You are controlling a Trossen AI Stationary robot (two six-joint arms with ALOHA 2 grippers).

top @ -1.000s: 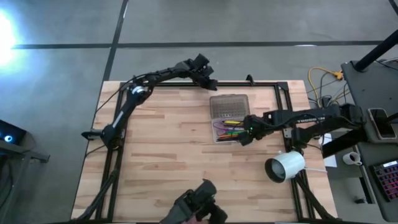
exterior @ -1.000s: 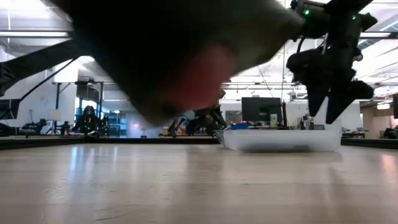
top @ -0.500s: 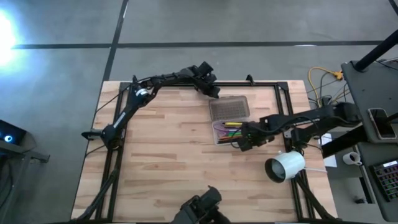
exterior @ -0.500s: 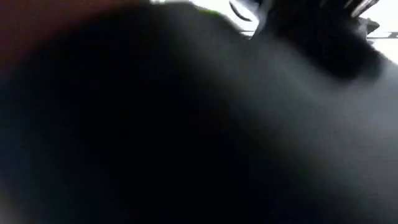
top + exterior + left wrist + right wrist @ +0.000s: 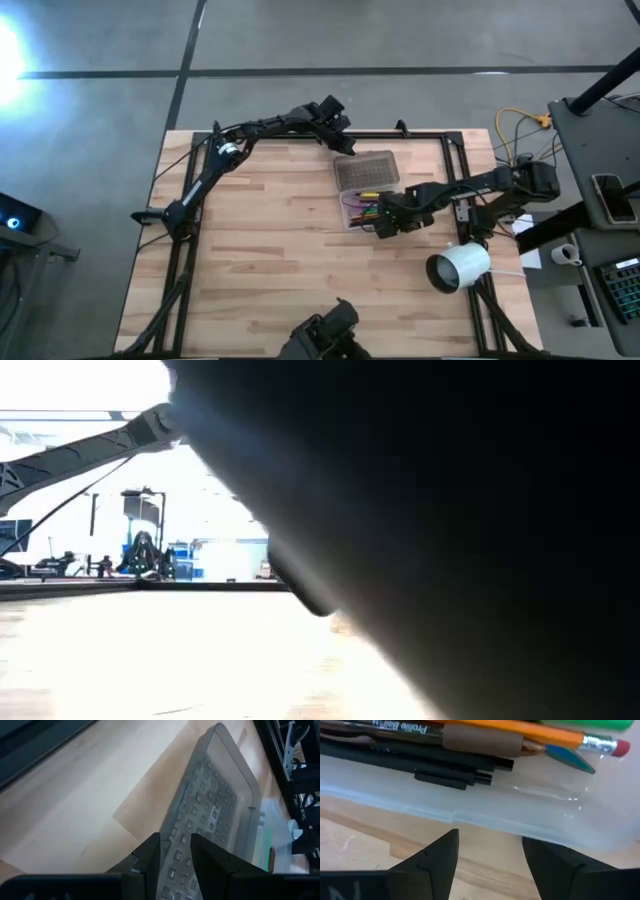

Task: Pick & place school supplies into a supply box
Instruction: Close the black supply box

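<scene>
Left gripper (image 5: 343,140) had moved from the table's far edge onto the far rim of the grey lid (image 5: 368,170); its fingers (image 5: 150,851) sat a narrow gap apart astride the rim, which still lay flat. Supply box (image 5: 362,210) lay right of centre with pens inside. Right gripper (image 5: 383,222), open and empty, had edged to the box's near wall. Judgement: closing had not begun. White cylinder (image 5: 458,268) stood clear; a dark shape blocked the low view.
</scene>
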